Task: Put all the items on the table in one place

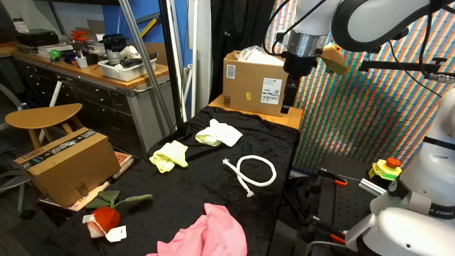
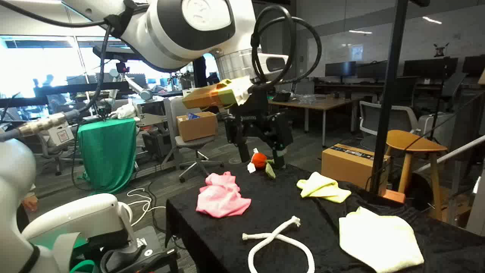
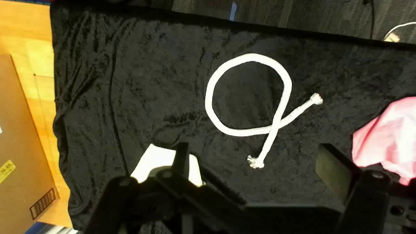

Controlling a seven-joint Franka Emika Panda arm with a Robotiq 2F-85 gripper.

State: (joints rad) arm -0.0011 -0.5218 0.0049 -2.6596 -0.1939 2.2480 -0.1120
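Wrist view: what's the black two-finger gripper (image 3: 255,156) doing?

Jaws wide apart. Seen past the gap: white looped rope (image 3: 274,125), ends crossing, flat on the black velvety tablecloth (image 3: 146,81). Pale yellow-white cloth (image 3: 149,162) lower left, partly hidden behind the gripper. Crumpled pink cloth (image 3: 390,136) far right, cut off by the frame.

Left edge?

Brown cardboard box (image 3: 19,139), on a light wood surface (image 3: 35,74) at the tablecloth's edge.

OK. Next, in an exterior view?

Bright yellow cloth (image 1: 170,156), bunched, near the pale cloth but not touching. Red rounded item (image 1: 108,216) with green leaf-like parts and white tags: on the tablecloth, lower left, well apart from the gripper. Rope lies between the pale and pink cloths; pink runs off the bottom edge.

Jaws readable there?

No, side-on, can't tell. Gripper's up high, overlapping the box's right edge by line of sight.

And again in an exterior view?

Orange-yellow boxy part (image 2: 212,94) just above the gripper. Jaws point down, gap plain to see, so apart confirmed.

Red item in that gap?

Line of sight only. It lies on the tablecloth behind. All five items are spread out, each apart from the next, so not yet in one place. Pink cloth is whole in frame, rope cut off at the bottom.
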